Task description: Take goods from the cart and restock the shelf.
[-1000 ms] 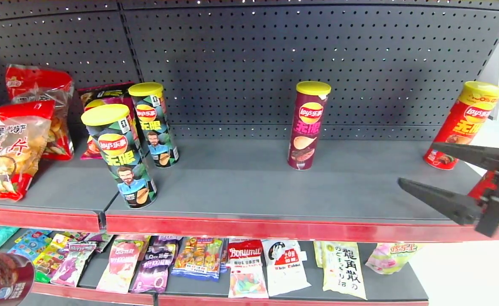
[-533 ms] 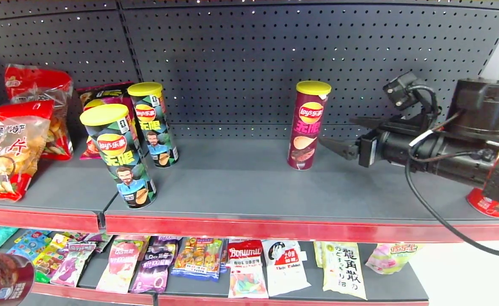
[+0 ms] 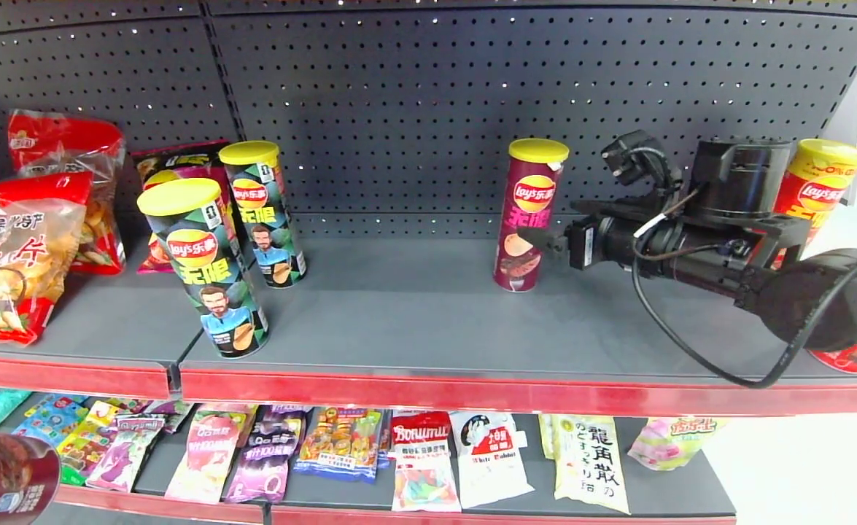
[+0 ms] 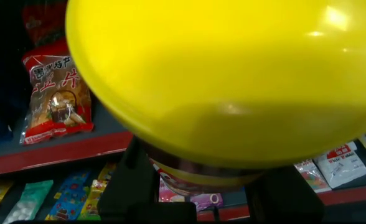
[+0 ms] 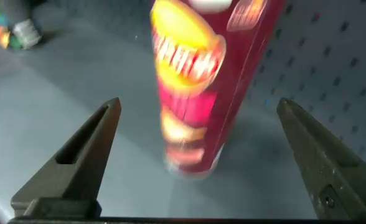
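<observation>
The maroon chips can [image 3: 530,215] stands upright on the upper shelf [image 3: 413,313], straight ahead of the right gripper [image 3: 548,220], at the tips of its wide-spread fingers and not yet pinched. The can is tall and narrow, so it may tip or skid toward the pegboard [image 3: 413,109] beyond if one finger strikes first. The left gripper [image 4: 205,186] is clamped on a yellow-lidded can [image 4: 233,74], well apart from the right gripper

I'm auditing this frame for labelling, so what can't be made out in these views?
Held can: left wrist view, its own yellow lid hides its body; head view, corner cuts it off.
Maroon can: right wrist view, blurred, top cut by the edge.
Red can: head view, right arm covers its lower part.
Red item at front right: mostly behind that arm, kind unclear.
</observation>
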